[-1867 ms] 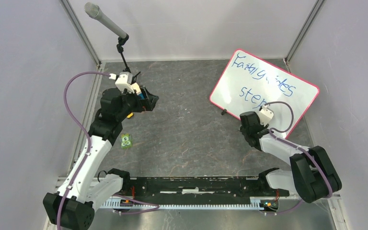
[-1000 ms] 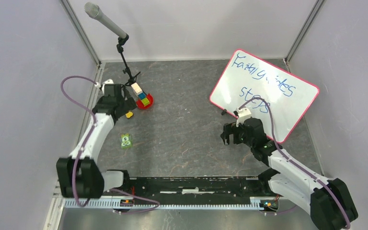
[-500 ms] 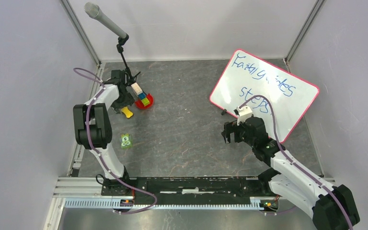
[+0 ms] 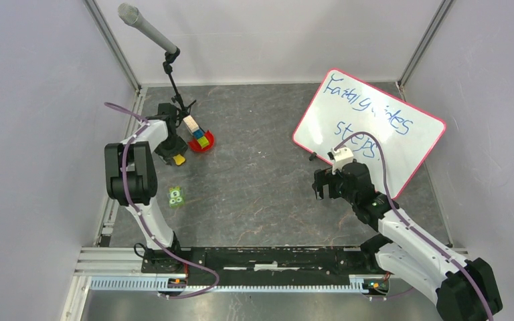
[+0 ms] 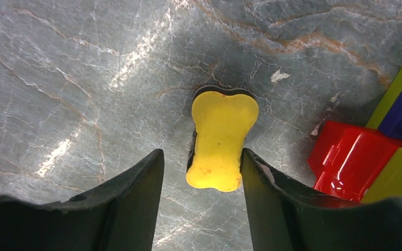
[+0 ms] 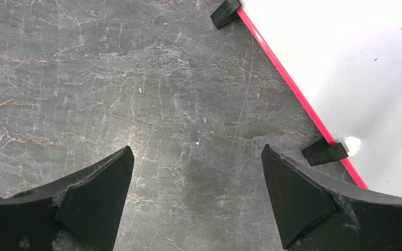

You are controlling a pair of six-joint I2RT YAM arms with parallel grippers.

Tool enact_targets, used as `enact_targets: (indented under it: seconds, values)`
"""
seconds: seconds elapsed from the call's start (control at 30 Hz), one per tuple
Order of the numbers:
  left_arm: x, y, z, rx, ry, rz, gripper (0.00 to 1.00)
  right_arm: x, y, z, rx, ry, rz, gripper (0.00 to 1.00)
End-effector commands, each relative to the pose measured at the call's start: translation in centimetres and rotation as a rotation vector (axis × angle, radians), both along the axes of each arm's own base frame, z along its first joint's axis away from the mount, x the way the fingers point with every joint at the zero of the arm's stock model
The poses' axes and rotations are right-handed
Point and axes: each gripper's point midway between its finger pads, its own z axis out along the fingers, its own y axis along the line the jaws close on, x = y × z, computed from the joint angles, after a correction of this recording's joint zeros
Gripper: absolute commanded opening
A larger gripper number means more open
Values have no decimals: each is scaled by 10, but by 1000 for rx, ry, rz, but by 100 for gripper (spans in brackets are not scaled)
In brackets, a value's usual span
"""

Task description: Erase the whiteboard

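1. The table [image 4: 261, 180] has a grey, marbled top and carries everything listed below.
2. The whiteboard [image 4: 401, 144] sits at the table's far right corner, askew to the table's edges. It has a pink-red frame and blue handwriting across its face. Two black feet [image 6: 324, 152] along its near-left frame edge rest on the table. We cannot tell whether it lies flat or leans.
3. The microphone stand [image 4: 174, 83] is at the table's far left corner, with the microphone tilted up and leftward.
4. The right gripper [image 6: 196, 149] hovers over bare table right of centre, just beside the footed edge. Its jaws are wide with nothing between them.
5. The left gripper [image 5: 201, 151] points down at the table's far left. Its jaws are narrowed around the yellow eraser [image 5: 220, 138]. One finger is at the eraser's side and a gap shows at the other, so we see no firm grip.
6. The red tray [image 5: 345, 162], holding coloured blocks, is on the table's far left, just beside the eraser.
7. The green tile [image 4: 177, 195] lies on the table's left side, nearer its front edge.
8. The yellow eraser is bone-shaped and rests flat on the table.
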Motion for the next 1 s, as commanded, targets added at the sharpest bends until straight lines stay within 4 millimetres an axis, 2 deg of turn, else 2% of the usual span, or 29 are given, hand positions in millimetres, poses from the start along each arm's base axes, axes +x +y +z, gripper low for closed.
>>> enact_targets:
  seconds: [0.0,0.17,0.23,0.33,0.4,0.6,0.77,0.87,0.97]
  values:
    - [5,-4,-7,-24,-8,21,61,11,-1,22,3,-61,-22,98]
    - [2,-12,-10,-49,-6,4,49,10,-4,23,-2,-68,-36,98]
    - [-2,-20,-5,-34,-13,-23,47,9,-5,23,-7,-69,-40,98]
    - [-14,-54,2,-7,-27,-103,47,9,-6,23,-9,-67,-44,98]
    - [-28,-85,3,2,-36,-154,47,9,-7,22,-10,-68,-50,98]
    - [-71,-209,8,-58,-109,-353,48,11,-15,25,-18,-85,-95,98]
    - [-96,-308,10,-102,-147,-515,48,12,-25,22,-30,-86,-156,98]
    - [-103,-348,18,-84,-193,-584,48,10,-29,21,-33,-80,-181,98]
    - [-108,-380,20,-82,-217,-656,48,9,-32,17,-30,-73,-204,98]
